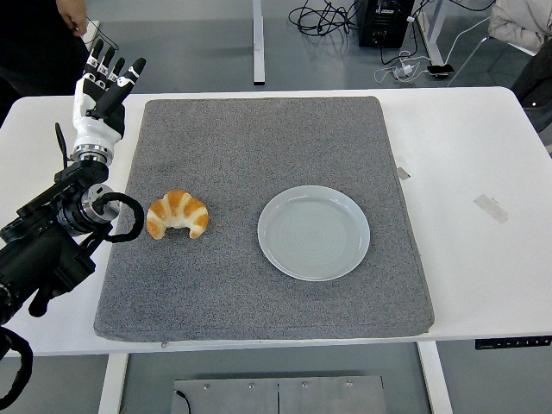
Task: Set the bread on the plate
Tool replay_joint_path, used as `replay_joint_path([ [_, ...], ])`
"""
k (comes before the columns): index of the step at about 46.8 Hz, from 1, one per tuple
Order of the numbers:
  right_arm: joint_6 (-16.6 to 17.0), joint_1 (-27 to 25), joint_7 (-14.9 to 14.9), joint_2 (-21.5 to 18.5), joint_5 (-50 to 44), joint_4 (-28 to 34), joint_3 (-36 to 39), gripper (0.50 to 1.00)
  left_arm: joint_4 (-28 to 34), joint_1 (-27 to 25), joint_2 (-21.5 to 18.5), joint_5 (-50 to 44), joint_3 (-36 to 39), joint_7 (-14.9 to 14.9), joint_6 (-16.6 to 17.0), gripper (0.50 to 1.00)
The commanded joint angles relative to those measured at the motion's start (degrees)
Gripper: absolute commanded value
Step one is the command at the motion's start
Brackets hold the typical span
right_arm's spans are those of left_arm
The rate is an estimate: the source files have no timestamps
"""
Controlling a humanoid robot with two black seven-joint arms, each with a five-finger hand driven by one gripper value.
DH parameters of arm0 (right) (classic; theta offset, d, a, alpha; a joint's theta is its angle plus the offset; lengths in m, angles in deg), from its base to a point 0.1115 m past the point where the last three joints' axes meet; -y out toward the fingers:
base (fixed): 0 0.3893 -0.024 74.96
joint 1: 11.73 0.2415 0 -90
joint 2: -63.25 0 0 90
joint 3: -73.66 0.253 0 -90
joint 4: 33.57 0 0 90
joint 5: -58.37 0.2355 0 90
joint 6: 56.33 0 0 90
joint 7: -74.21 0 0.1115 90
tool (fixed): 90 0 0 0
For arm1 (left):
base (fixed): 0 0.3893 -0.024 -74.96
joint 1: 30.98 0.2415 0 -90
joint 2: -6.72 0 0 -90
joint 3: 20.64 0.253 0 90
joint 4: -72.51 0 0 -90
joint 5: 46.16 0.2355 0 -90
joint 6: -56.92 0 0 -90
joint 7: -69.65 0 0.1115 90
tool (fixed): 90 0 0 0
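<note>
Your left hand [103, 82] stands raised at the far-left corner of the grey mat [259, 285], fingers spread and upright, holding nothing. The bread [178, 214], a croissant, lies on the mat's left half, well apart from that hand, at about 5 o'clock from it and nearer you. Its long axis runs roughly 9 to 3 o'clock, the arch humped toward 12 and both tips curling down toward 6. Your left arm is the nearer one by far; its forearm sits just beside the croissant at 9 o'clock, while the right arm is out of view. The plate [314, 233] sits at 3 o'clock from the bread, slightly nearer you, apart from it with bare mat between. The plate holds nothing; the bread is not yet on it. You likely need to bring the hand down and back toward 5 o'clock, closing across the croissant's short axis, then carry it toward 3. A person's hand [72, 12] shows at the top-left edge, clear of the mat.
</note>
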Motion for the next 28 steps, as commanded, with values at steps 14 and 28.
replay_joint_path([
  [14, 0.0, 0.0, 0.0, 0.0, 0.0, 0.0, 0.0, 1.000, 1.3, 0.1, -0.3, 0.0, 0.6, 0.0, -0.1, 0.972],
  [28, 0.0, 0.0, -0.1, 0.0, 0.0, 0.0, 0.0, 1.000, 4.3, 0.4, -2.6, 0.0, 1.2, 0.0, 0.1, 0.972],
])
